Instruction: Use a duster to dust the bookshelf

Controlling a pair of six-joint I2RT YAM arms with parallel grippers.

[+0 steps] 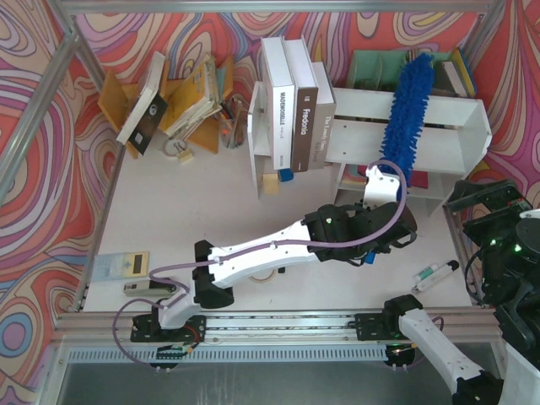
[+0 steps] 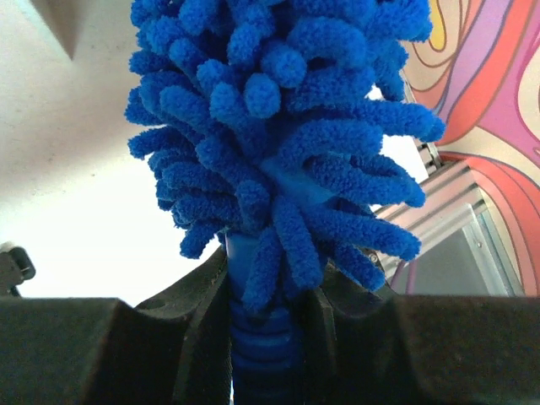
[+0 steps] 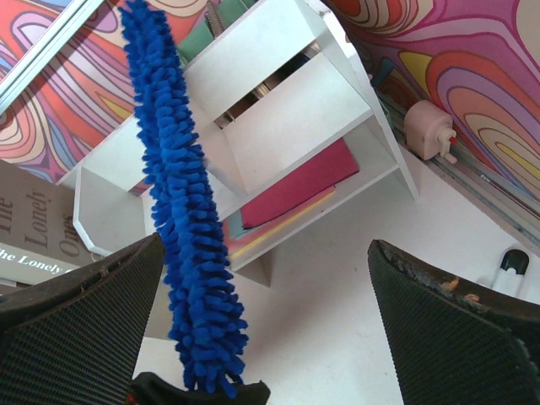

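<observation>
Your left gripper (image 2: 261, 314) was clenched on the handle of the long, bright blue, fluffy chenille duster (image 1: 410, 101). From that gripper the duster's long axis ran straight ahead and away. Its length crossed the front of the large white wooden bookshelf (image 1: 460, 114) and its top board, tip past the rear edge. Contact with the board: likely, not certain. Your right gripper (image 3: 263, 325) stood spread wide, holding nothing, just right of the duster. The left arm carried the work. Next stroke, I judged, called for a sideways sweep along the board.
</observation>
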